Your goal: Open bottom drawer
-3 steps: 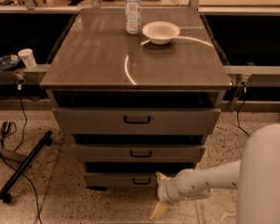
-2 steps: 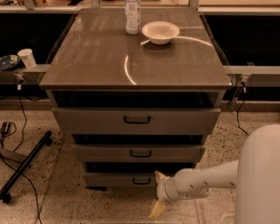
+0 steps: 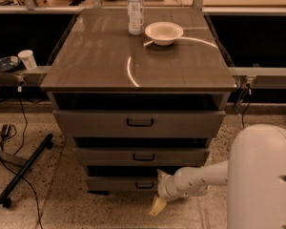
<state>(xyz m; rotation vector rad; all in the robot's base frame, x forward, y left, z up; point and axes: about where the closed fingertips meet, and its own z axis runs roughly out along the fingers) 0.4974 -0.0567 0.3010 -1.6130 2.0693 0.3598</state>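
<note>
Arm and gripper are visibly shifting a little since a second ago; the drawers are all sitting where they were.

Gripper [image 3: 157,207]: I am holding it low by the floor, just right of and below the handle [image 3: 144,185] of the bottom drawer [image 3: 114,183]. It is lying near the front but not on the handle. Apart or together: the fingers are apart.

Bottom drawer: sitting lowest of three fronts under the table [image 3: 86,61]. It is showing no wider gap above it than the other two, so I am judging it not yet pulled out.

Done: approach only. Remaining: getting onto the handle, closing on it, pulling outward.

Hidden: the arm [image 3: 200,178] is covering the drawer's right end, and the robot body is blocking the lower right corner. Whether the gripper is touching the front is not showing.

Also present: bottle [image 3: 135,9] and bowl [image 3: 164,32], standing at the table's far edge.
</note>
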